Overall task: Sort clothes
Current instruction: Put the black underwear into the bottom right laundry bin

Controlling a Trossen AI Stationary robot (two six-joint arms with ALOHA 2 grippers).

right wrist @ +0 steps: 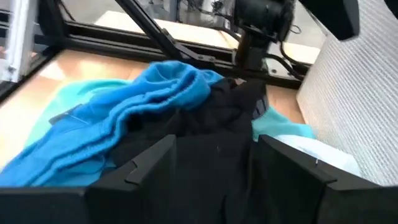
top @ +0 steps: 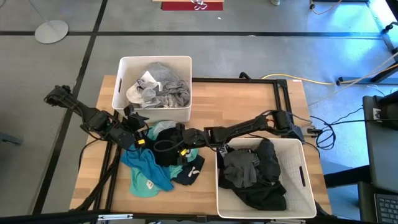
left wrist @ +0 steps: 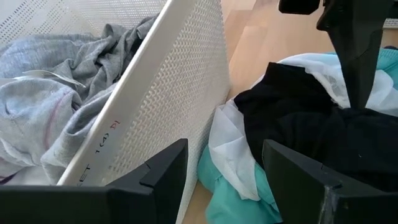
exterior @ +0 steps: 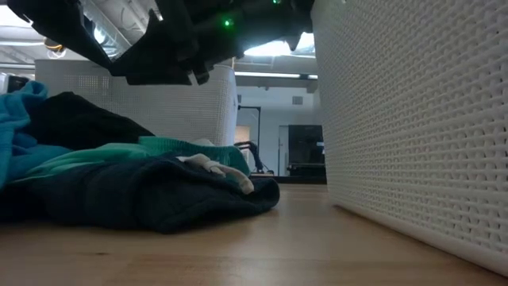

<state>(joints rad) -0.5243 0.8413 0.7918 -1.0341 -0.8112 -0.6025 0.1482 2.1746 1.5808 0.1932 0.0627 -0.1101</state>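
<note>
A pile of clothes lies on the table between the two bins: a teal garment (top: 144, 171), a black garment (top: 163, 151), a mint one (exterior: 178, 148) and a white one (left wrist: 225, 143). My right gripper (right wrist: 214, 163) is open, reaching from the table's right over the black garment (right wrist: 211, 134), its fingers above a hump of the cloth. My left gripper (left wrist: 224, 177) is open and empty beside the far bin's near wall (left wrist: 180, 93), pointing at the pile's white and black cloth. It also shows in the high view (top: 142, 132). My right gripper's open fingers come slanting down from the table's right above the black garment. Both fingers are still above the cloth's upper surface (left wrist: 348, 118). The garment lies slack on the pile.
A white bin (top: 124, 74) at the far left holds white and grey clothes (top: 158, 87). A white bin (top: 305, 171) at the near right holds black and grey clothes (top: 252, 171). Its wall fills the low view's right side (exterior: 413, 127). Bare wood lies at the far right (top: 249, 102).
</note>
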